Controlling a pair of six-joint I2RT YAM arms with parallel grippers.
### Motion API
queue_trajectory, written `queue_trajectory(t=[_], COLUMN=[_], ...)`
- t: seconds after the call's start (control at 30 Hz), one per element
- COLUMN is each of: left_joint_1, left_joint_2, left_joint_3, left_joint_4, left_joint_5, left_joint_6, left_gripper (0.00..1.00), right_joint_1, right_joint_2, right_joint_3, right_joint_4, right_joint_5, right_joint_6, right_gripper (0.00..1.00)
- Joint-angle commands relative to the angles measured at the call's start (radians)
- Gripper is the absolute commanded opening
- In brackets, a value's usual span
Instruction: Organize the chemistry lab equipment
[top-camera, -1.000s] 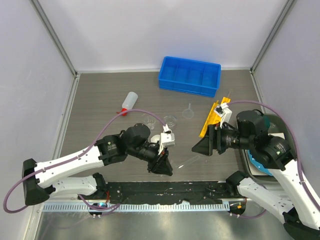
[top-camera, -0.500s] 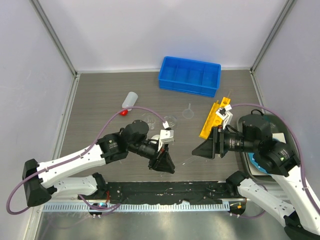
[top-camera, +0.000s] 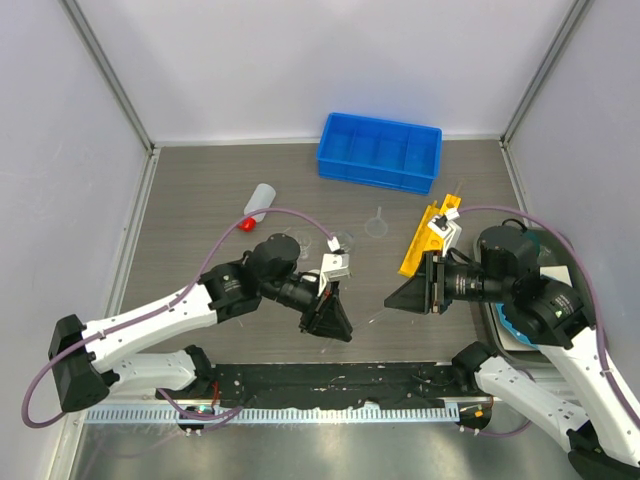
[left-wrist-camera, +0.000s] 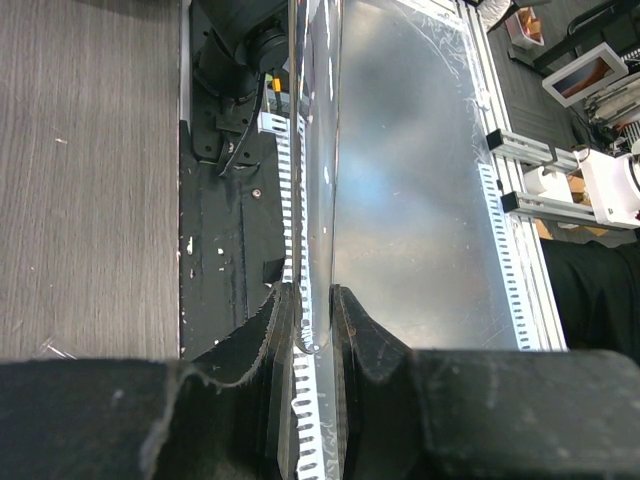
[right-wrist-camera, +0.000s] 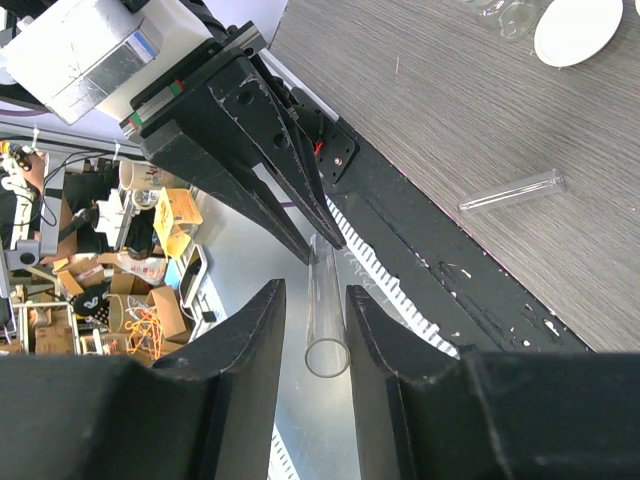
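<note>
A thin clear glass tube (left-wrist-camera: 315, 200) hangs in the air between the two arms. My left gripper (left-wrist-camera: 312, 320) is shut on its rounded closed end. In the right wrist view the tube's open end (right-wrist-camera: 326, 320) sits between the fingers of my right gripper (right-wrist-camera: 318, 345). One finger (right-wrist-camera: 385, 340) lies against the glass and a narrow gap shows on the other side. The two grippers, left (top-camera: 335, 322) and right (top-camera: 397, 297), face each other over the table's near edge. A second glass tube (right-wrist-camera: 510, 192) lies on the table.
A red-capped squeeze bottle (top-camera: 255, 206) lies at the left. Small beakers (top-camera: 340, 241) and a funnel (top-camera: 378, 224) stand mid-table, and a white dish (right-wrist-camera: 578, 28) is near them. A yellow rack (top-camera: 425, 238) lies right of centre, a blue bin (top-camera: 380, 152) at the back, and a blue plate (top-camera: 515, 330) under the right arm.
The right gripper's jaws have narrowed around the tube's open end. The left gripper has edged to the right, still holding the tube.
</note>
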Motion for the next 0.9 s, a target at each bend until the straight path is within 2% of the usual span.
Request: queue_trajectory(t=[0.0,0.37,0.4,0.53,0.63,0.7,0.73,0.8,0.83,0.87], left_joint_1=[0.014,0.036,0.037,0.04,0.042,0.042,0.042,0.042,0.042,0.042], left_joint_2=[0.002,0.02,0.023,0.028,0.031,0.031,0.031,0.028,0.028,0.026], left_joint_3=[0.0,0.002,0.002,0.002,0.005,0.012,0.015,0.032,0.037,0.051], left_joint_4=[0.059,0.076,0.074,0.077,0.076,0.071,0.06,0.045,0.034,0.027], left_joint_5=[0.039,0.062,0.062,0.061,0.056,0.053,0.042,0.024,-0.037,-0.077], left_joint_6=[0.018,0.011,0.009,0.006,0.001,-0.006,-0.008,-0.014,-0.031,-0.044], left_gripper=[0.14,0.13,0.13,0.13,0.19,0.31,0.48,0.65,0.79,0.87], right_joint_1=[0.004,0.004,0.004,0.003,0.004,0.004,0.006,0.004,0.004,0.004], right_joint_2=[0.004,-0.005,-0.005,-0.005,-0.002,0.001,0.006,0.013,0.021,0.03], right_joint_3=[0.006,0.007,0.006,0.004,0.009,0.012,0.012,0.016,0.018,0.025], right_joint_4=[0.033,0.025,0.025,0.025,0.025,0.019,0.018,0.016,0.013,0.007], right_joint_5=[-0.021,-0.023,-0.023,-0.021,-0.018,-0.007,-0.003,0.008,0.022,0.032], right_joint_6=[0.005,0.002,0.002,0.0,-0.001,-0.007,-0.009,-0.018,-0.026,-0.03], right_gripper=[0.36,0.32,0.31,0.15,0.12,0.11,0.11,0.1,0.1,0.1])
